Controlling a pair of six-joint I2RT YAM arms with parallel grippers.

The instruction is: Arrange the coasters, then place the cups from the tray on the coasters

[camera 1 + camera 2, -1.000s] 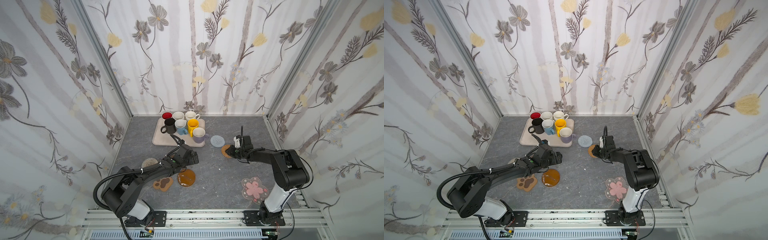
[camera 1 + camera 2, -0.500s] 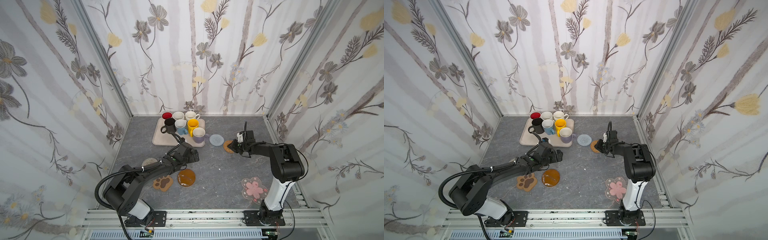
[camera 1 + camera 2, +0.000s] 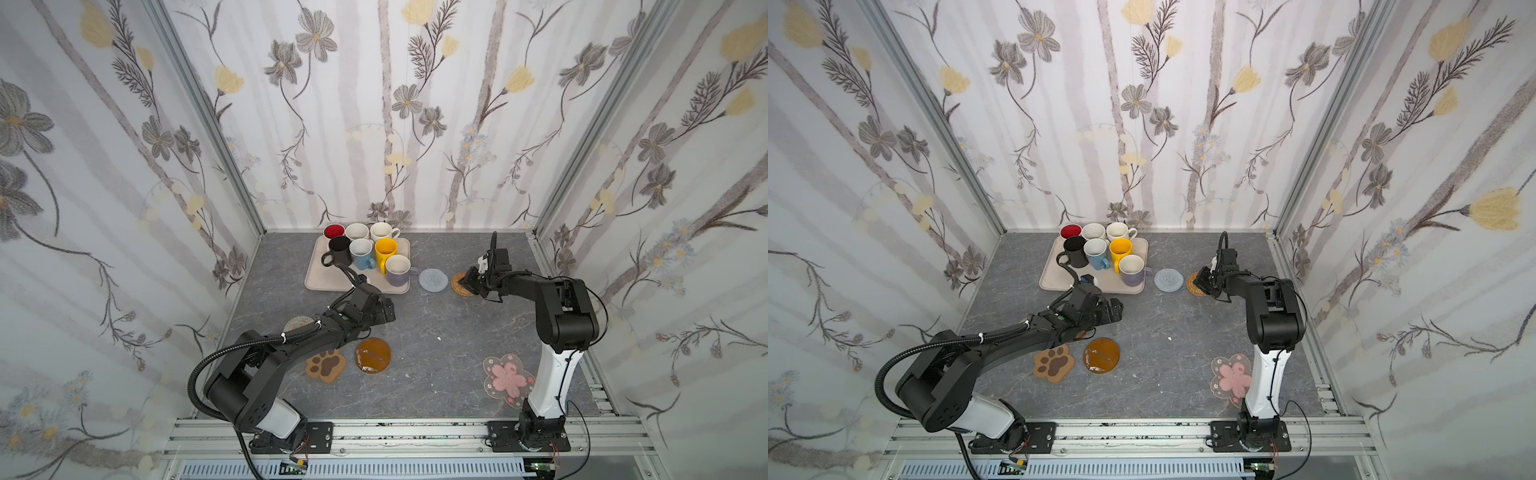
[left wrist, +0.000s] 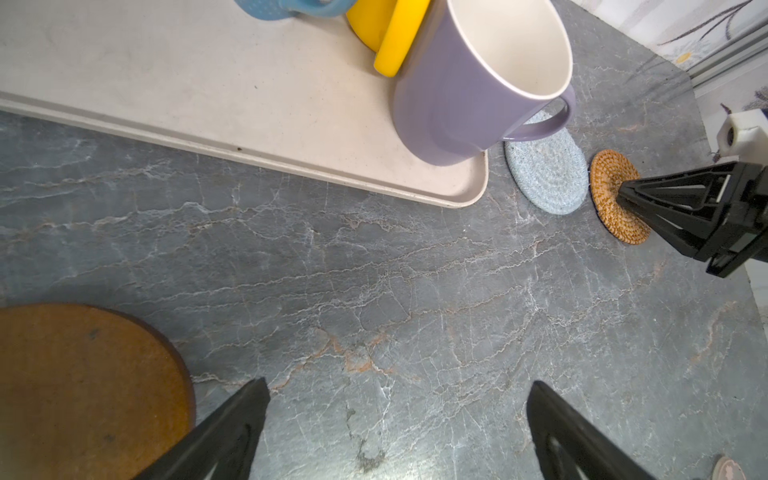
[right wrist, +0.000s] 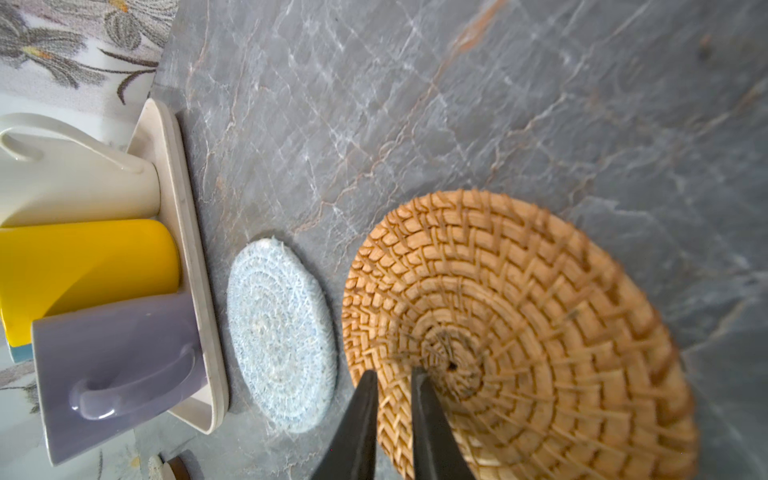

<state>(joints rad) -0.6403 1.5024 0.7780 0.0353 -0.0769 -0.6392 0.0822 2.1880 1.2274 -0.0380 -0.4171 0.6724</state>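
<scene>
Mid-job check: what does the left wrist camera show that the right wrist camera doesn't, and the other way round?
Only the left wrist view: the open left gripper over bare table, with an amber-brown disc coaster beside it.
Only the right wrist view: a cream mug on the tray.
Both: the tray, lavender mug, yellow mug, pale blue crochet coaster, and the shut right gripper with its tips on the rattan coaster.

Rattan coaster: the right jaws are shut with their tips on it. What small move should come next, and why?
Probably keep the right jaws on the rattan coaster and slide it a little farther back and right, away from the blue one. It lies flat on the table close beside the blue coaster, a narrow gap between them, so pushing it nearer could make them overlap.
</scene>
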